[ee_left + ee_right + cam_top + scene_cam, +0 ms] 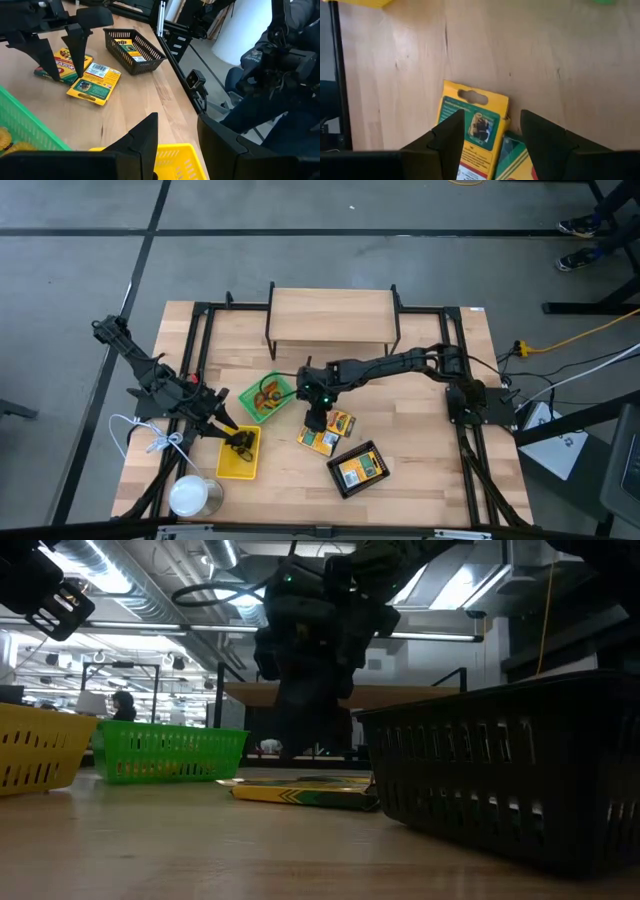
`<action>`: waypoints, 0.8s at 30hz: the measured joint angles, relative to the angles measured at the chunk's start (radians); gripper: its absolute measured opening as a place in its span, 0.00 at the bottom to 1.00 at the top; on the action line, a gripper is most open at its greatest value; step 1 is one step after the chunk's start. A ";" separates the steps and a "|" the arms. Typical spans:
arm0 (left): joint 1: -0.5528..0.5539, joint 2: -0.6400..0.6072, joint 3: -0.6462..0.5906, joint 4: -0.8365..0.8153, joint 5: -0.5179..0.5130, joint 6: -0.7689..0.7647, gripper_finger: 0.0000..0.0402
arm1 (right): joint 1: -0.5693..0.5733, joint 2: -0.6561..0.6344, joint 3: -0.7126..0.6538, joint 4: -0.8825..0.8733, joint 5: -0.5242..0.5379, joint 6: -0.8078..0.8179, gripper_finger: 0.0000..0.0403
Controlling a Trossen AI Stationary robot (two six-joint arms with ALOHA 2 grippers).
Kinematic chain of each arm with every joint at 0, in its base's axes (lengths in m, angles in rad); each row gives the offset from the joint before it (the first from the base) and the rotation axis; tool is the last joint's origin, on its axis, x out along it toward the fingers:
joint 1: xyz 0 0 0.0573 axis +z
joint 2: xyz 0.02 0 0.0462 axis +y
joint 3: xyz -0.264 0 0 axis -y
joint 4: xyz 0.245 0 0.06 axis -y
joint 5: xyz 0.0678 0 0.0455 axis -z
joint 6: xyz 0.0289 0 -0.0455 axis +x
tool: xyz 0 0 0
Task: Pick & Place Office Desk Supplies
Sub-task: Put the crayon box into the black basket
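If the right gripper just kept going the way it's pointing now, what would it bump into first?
The right gripper points straight down with open jaws above two printed boxes. It would most likely meet the yellow printed box first, lying flat on the table. How far above it the gripper hangs is hard to judge.

You can read only part of a brand, "CRAYOLA", on the yellow box (64, 62); print on the other box (95, 83) is too small.

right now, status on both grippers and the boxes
Right gripper open, poised over two printed boxes on table. Left gripper open over yellow tray. Third box in black mesh tray. Nothing obstructing.
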 joint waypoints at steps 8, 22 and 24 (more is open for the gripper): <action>0.000 0.000 0.000 0.000 0.000 0.000 0.33 | 0.000 0.000 0.000 -0.005 -0.021 0.059 0.48; 0.000 0.000 0.000 0.000 -0.023 0.001 0.33 | -0.015 -0.004 -0.001 0.152 -0.155 0.243 0.48; 0.000 0.000 0.000 0.000 -0.093 0.001 0.33 | -0.017 -0.021 -0.002 0.247 -0.170 0.300 0.48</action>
